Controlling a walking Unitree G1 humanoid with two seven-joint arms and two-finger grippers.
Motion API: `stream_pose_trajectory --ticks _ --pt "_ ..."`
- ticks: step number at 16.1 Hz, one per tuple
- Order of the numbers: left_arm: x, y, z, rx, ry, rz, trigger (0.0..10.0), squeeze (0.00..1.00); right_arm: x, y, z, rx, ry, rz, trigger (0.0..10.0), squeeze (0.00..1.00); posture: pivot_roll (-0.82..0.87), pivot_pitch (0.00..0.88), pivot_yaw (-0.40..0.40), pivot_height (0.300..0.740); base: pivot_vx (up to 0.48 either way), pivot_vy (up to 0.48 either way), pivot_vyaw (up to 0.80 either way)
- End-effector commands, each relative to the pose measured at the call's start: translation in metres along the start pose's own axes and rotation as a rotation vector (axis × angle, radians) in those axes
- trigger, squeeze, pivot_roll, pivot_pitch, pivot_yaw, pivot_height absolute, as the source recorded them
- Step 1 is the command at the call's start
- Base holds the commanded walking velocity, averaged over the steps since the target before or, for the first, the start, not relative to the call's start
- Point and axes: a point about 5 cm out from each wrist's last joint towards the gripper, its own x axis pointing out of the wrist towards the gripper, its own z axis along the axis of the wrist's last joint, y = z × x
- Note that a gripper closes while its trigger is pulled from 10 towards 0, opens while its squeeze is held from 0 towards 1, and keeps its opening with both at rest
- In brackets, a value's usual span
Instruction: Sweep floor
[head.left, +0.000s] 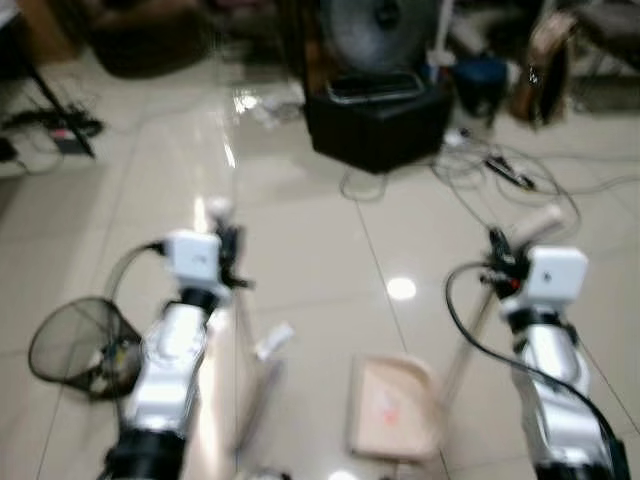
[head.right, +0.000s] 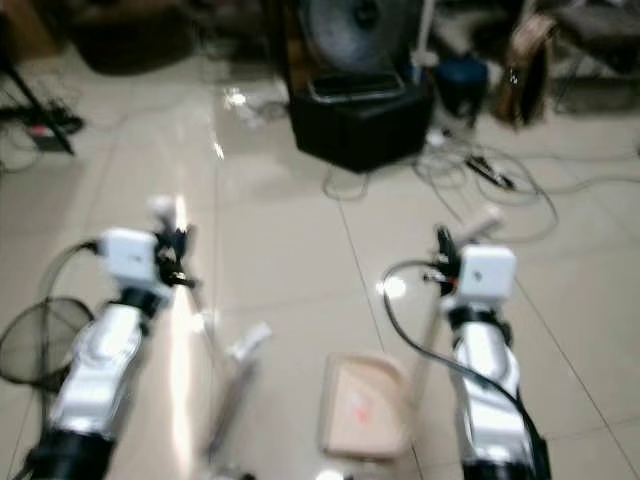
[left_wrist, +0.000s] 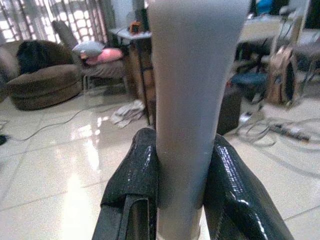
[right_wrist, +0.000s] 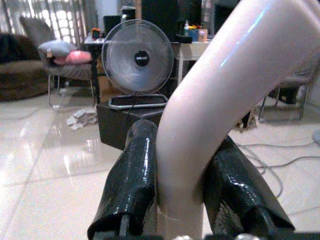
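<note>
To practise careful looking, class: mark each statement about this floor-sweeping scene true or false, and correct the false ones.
1. The left hand is closed on a pale grey handle. True.
2. The right hand is open and holds nothing. False: it grips the curved pale dustpan handle.
3. The dustpan lies on the tiled floor between the two arms. True.
4. A fan stands on a black box. True.
5. The black mesh basket sits to the robot's right. False: it is on its left.
</note>
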Motion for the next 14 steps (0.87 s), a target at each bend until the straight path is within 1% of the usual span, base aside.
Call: stream_pose_trajectory --ticks 1,5,7,11,14 --pt "0.002 0.012 0.008 0.029 -0.041 0.021 10.0 0.0 0.005 0.006 0.014 0.002 -0.08 0.02 10.0 0.0 -0.04 0.083 0.044 0.74 0.405 0.0 0.0" --pt "0.001 0.013 0.009 0.042 -0.05 0.016 10.0 0.0 0.004 0.004 0.018 0.034 -0.102 0.021 10.0 0.0 -0.03 0.083 0.042 0.74 0.409 0.0 0.0" --pt "-0.006 0.017 0.012 0.041 -0.057 0.024 10.0 0.0 -0.002 0.006 0.021 0.062 -0.109 0.022 10.0 0.0 -0.03 0.085 0.044 0.74 0.409 0.0 0.0" --pt "-0.008 0.017 0.011 0.037 -0.056 0.029 10.0 0.0 -0.001 0.008 0.021 0.063 -0.112 0.025 10.0 0.0 -0.03 0.085 0.041 0.74 0.411 0.0 0.0" --pt "-0.008 0.017 0.012 0.037 -0.057 0.035 10.0 0.0 0.001 0.01 0.022 0.057 -0.106 0.042 10.0 0.0 -0.03 0.087 0.041 0.74 0.407 0.0 0.8"
